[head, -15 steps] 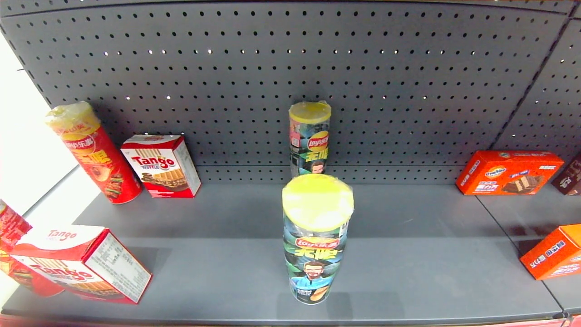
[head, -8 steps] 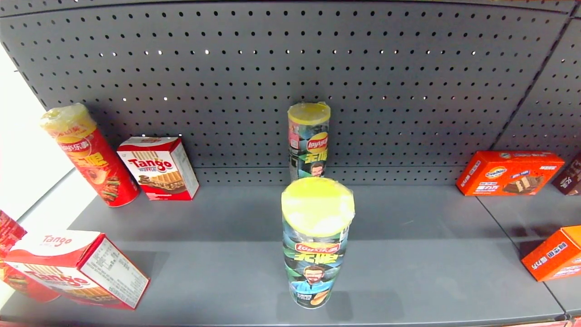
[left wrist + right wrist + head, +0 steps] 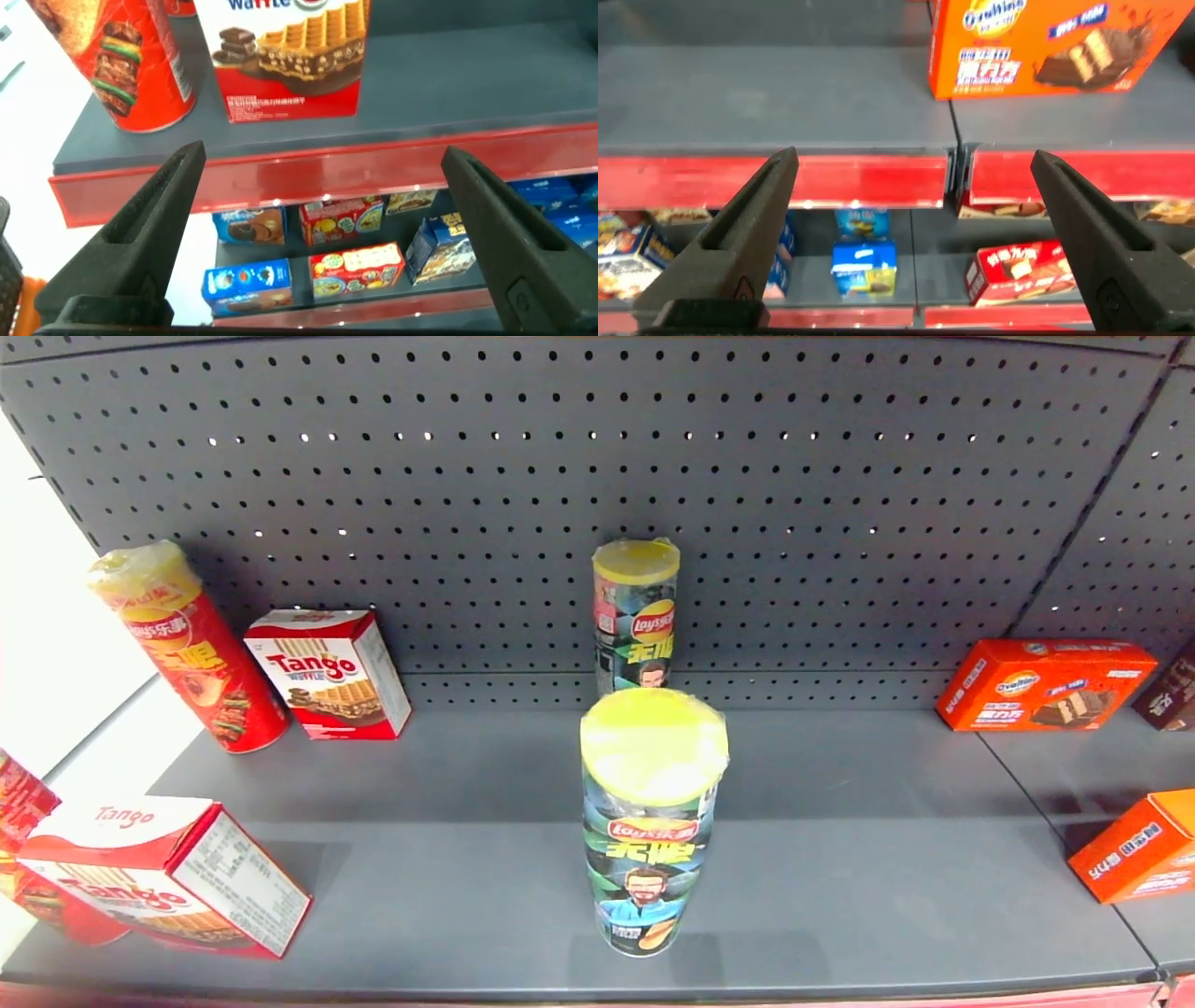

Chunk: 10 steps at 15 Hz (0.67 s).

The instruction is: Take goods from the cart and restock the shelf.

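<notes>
Snacks stand on a grey shelf, and both pincers are spread wide.
The left gripper [image 3: 322,159] and the right gripper [image 3: 915,161] hang in front of the edge of the shelf [image 3: 840,859], fingers far apart, with nothing between them. A green chip can [image 3: 651,821] with a yellow lid stands upright near the front of the shelf. It hides the bottom of a second green can [image 3: 637,616] by the back wall. At the left, a red can [image 3: 191,649] and a wafer box [image 3: 329,674] stand at the back. A nearer wafer box [image 3: 163,877] covers most of another red can [image 3: 21,798], which is cut off at the side. At the right, an orange box [image 3: 1046,683] sits at the back. A nearer orange box [image 3: 1134,847] and a brown box [image 3: 1178,695] are cut off. The labels show big words and pictures: a drawn person, wafers, a burger. The small print is too tiny to read.
</notes>
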Tool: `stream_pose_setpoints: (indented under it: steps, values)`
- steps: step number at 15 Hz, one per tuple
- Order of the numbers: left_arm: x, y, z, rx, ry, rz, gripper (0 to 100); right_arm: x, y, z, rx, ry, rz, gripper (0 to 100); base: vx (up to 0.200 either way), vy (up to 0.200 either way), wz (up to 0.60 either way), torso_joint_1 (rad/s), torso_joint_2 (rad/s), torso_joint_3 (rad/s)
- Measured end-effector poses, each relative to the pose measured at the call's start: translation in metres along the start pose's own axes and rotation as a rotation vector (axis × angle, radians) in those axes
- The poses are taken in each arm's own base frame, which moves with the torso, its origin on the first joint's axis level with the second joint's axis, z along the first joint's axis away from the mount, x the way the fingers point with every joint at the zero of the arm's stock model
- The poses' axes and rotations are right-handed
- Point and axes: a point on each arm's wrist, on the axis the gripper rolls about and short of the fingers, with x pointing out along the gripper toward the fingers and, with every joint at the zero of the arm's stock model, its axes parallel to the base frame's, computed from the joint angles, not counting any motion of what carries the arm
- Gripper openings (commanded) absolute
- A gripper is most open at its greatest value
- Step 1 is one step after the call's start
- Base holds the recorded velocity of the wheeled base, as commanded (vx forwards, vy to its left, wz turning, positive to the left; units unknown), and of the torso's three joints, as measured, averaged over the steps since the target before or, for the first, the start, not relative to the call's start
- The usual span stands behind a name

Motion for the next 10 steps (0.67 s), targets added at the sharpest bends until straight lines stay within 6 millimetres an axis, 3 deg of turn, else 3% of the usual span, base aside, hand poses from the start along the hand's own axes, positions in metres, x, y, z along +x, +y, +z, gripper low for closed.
stream_pose_setpoints:
  steps: [6,8,10]
  values:
    - [0.0000,0.0000,0.0002,0.002,-0.002,-0.001,100,0.0000,0.0000,0.0001,-0.001,-0.001,0.000,100,0.000,0.000,0.00,0.000,0.00,0.000]
    - [0.0000,-0.0001,0.0001,0.006,-0.001,-0.004,100,0.0000,0.0000,0.0002,0.000,-0.002,0.000,100,-0.200,0.000,0.00,0.005,0.00,0.002]
    - [0.0000,-0.0001,0.0000,0.003,0.000,-0.004,100,0.0000,0.0000,0.0001,0.000,-0.001,0.000,100,0.000,0.000,0.00,0.000,0.00,0.000]
